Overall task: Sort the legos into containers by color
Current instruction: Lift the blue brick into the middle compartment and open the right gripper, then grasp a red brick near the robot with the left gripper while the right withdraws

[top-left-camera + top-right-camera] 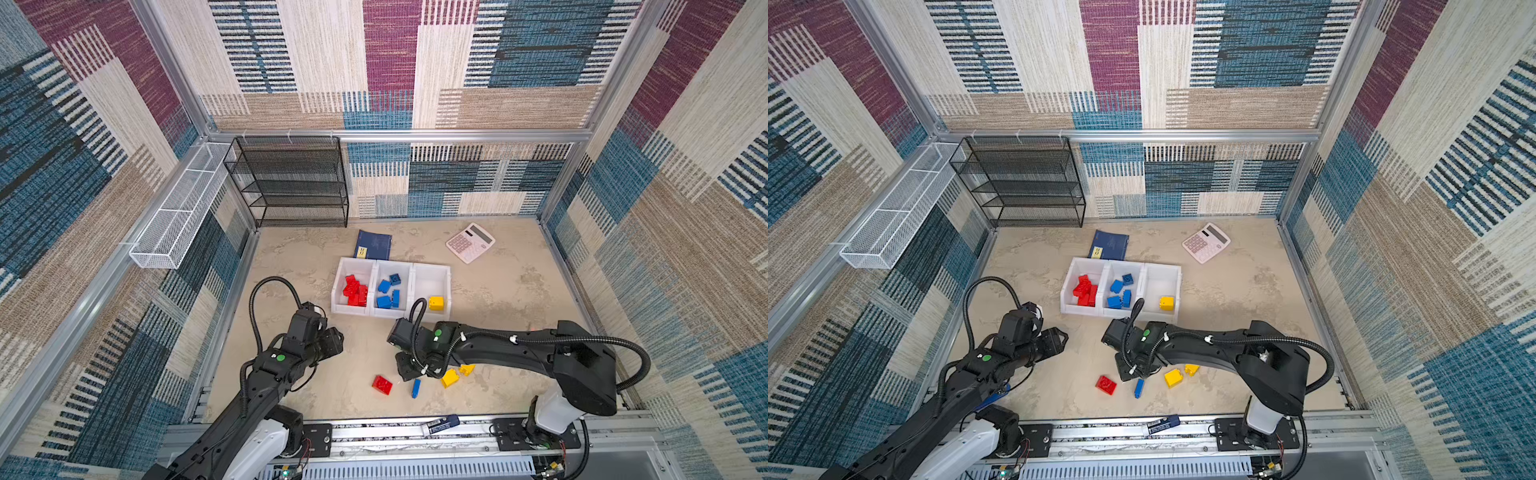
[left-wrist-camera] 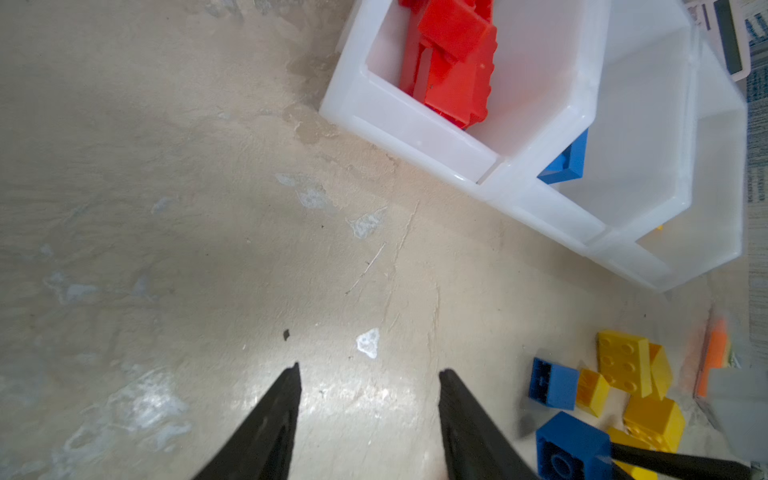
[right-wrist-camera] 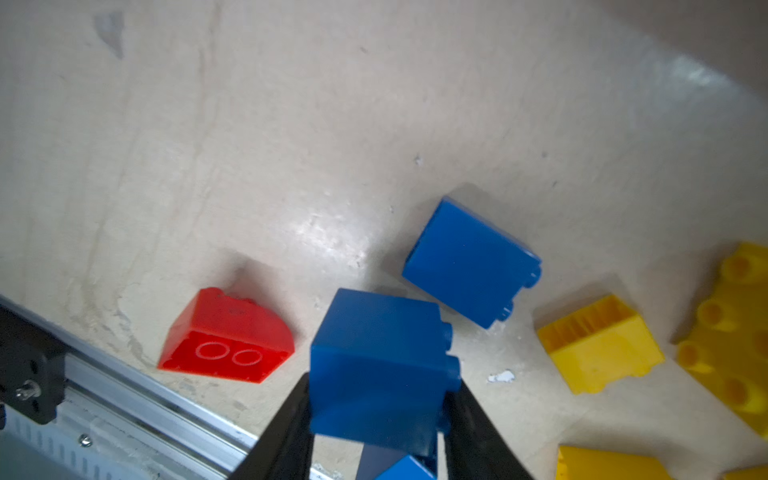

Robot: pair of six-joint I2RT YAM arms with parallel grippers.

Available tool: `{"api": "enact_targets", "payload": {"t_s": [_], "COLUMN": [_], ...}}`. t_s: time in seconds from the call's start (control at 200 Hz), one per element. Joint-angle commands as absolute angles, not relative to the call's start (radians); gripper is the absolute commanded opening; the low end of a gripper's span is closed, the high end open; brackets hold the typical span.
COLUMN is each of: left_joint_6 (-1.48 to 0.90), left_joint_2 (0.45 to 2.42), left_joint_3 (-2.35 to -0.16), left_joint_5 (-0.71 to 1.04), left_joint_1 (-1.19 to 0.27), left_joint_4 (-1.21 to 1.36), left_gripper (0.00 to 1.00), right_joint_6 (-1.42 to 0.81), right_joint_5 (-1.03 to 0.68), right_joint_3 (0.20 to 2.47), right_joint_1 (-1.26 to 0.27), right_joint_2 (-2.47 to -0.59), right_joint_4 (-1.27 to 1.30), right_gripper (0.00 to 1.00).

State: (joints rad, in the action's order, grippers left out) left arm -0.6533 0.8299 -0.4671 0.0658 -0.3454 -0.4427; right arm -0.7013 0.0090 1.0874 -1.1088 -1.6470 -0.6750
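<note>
I have a blue brick (image 3: 382,361) clamped between the jaws of the right gripper (image 3: 380,380), down near the table (image 1: 498,299). I cannot tell whether it is clear of the surface, and in both top views the wrist hides it.

Reading the top views as a clock around that gripper, a second blue brick (image 1: 415,388) lies just beside it at 6 o'clock. A red brick (image 1: 382,384) is at 8 o'clock and two yellow bricks (image 1: 449,378) at 3 o'clock, all loose on the table.

The containers (image 1: 432,276) sit at 12 o'clock, with red legos (image 1: 355,291) in the left bin, blue legos (image 1: 388,293) in the middle and one yellow lego (image 1: 436,303) in the right.

My left gripper (image 2: 369,370) hovers at 9 o'clock, its jaws parted over bare table with nothing between them.

From the containers, a booklet (image 1: 374,245) lies at 12 o'clock and a calculator (image 1: 470,243) at 2 o'clock.
</note>
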Motion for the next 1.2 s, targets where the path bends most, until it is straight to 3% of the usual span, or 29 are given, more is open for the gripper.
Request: {"api": "enact_targets", "payload": {"t_s": [0.0, 0.406, 0.751, 0.791, 0.881, 1.197], "left_joint_6": [-0.673, -0.696, -0.73, -0.729, -0.728, -0.726], "left_joint_2": [0.829, 0.796, 0.754, 0.754, 0.754, 0.753], "left_joint_3": [-0.465, -0.453, -0.42, -0.42, -0.421, -0.422], "left_joint_5": [0.083, 0.133, 0.153, 0.156, 0.159, 0.167], "left_joint_1": [-0.344, -0.347, -0.348, -0.347, -0.347, -0.348], "left_joint_4": [-0.444, -0.479, -0.491, -0.491, -0.492, -0.491], "left_gripper": [0.57, 0.57, 0.57, 0.57, 0.57, 0.57], "right_joint_6": [-0.611, -0.28, -0.247, -0.245, -0.248, -0.266], "right_joint_5": [0.065, 0.071, 0.043, 0.039, 0.042, 0.033], "right_joint_3": [1.162, 1.574, 1.647, 1.65, 1.657, 1.618], "right_joint_1": [-1.075, -0.825, -0.753, -0.751, -0.751, -0.751], "right_joint_2": [-1.644, -1.915, -2.011, -2.014, -2.014, -1.972], "right_joint_4": [-0.659, -0.65, -0.638, -0.639, -0.641, -0.631], "right_gripper": [0.43, 0.42, 0.43, 0.45, 0.61, 0.64]}}
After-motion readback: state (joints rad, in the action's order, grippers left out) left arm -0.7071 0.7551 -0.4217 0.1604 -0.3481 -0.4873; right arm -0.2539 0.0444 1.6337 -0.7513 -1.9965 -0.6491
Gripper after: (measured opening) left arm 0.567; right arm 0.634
